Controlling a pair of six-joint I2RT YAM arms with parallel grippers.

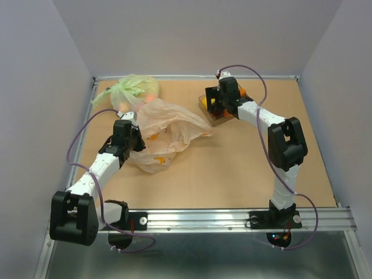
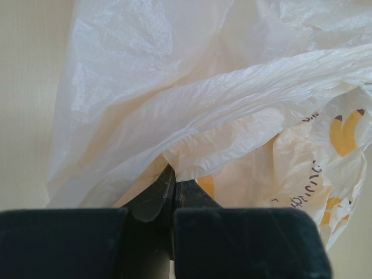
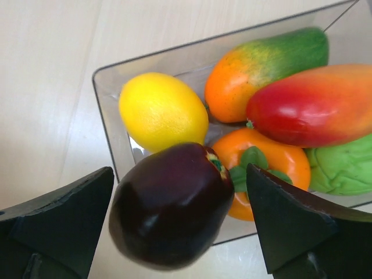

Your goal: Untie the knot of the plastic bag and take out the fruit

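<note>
The pale peach plastic bag (image 1: 168, 131) lies crumpled at the table's left-middle. My left gripper (image 1: 138, 146) is shut on a fold of its film (image 2: 203, 99), with the fingertips (image 2: 168, 180) pinched together. I cannot make out a tied knot. My right gripper (image 1: 218, 103) is open over the clear box (image 1: 220, 116). A dark purple fruit (image 3: 168, 209) is between its spread fingers (image 3: 70, 215), touching neither, its lower edge blurred. In the box (image 3: 104, 104) lie a lemon (image 3: 163, 110), an orange with a green cap (image 3: 261, 163), a red-orange fruit (image 3: 314, 104), a green-orange fruit (image 3: 267, 64) and a lumpy green item (image 3: 343, 168).
A light-green bag (image 1: 136, 90) with pinkish fruit inside sits at the back left corner, just behind the peach bag. Grey walls close the table on three sides. A metal rail (image 1: 232, 218) runs along the near edge.
</note>
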